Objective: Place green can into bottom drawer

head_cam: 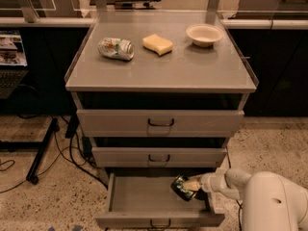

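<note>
The bottom drawer (139, 196) of the grey cabinet is pulled open, its small dark handle at the front edge. Inside it at the right lies the green can (181, 188), dark green with a shiny end, tilted on its side. My gripper (193, 184) reaches in from the right on a white arm and is opening at the green can, just above the drawer floor near the right wall.
On the cabinet top lie a pale silver can (116, 48) on its side, a yellow sponge (158, 44) and a white bowl (204, 34). The two upper drawers (160, 122) stand slightly out. Cables and a black stand leg (41, 150) lie on the floor at the left.
</note>
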You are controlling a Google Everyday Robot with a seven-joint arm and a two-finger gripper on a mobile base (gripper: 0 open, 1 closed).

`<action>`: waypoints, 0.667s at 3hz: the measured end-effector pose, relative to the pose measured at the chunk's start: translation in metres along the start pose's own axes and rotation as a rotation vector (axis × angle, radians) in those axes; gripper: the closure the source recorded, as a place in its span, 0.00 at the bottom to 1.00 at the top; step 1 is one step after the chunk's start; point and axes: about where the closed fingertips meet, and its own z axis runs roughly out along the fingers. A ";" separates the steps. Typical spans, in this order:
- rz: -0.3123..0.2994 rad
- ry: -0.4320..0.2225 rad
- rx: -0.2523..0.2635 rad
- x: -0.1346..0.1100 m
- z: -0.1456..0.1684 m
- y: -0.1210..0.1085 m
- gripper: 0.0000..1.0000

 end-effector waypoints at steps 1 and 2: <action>0.000 0.000 0.000 0.000 0.000 0.000 0.35; 0.000 0.000 0.000 0.000 0.000 0.000 0.10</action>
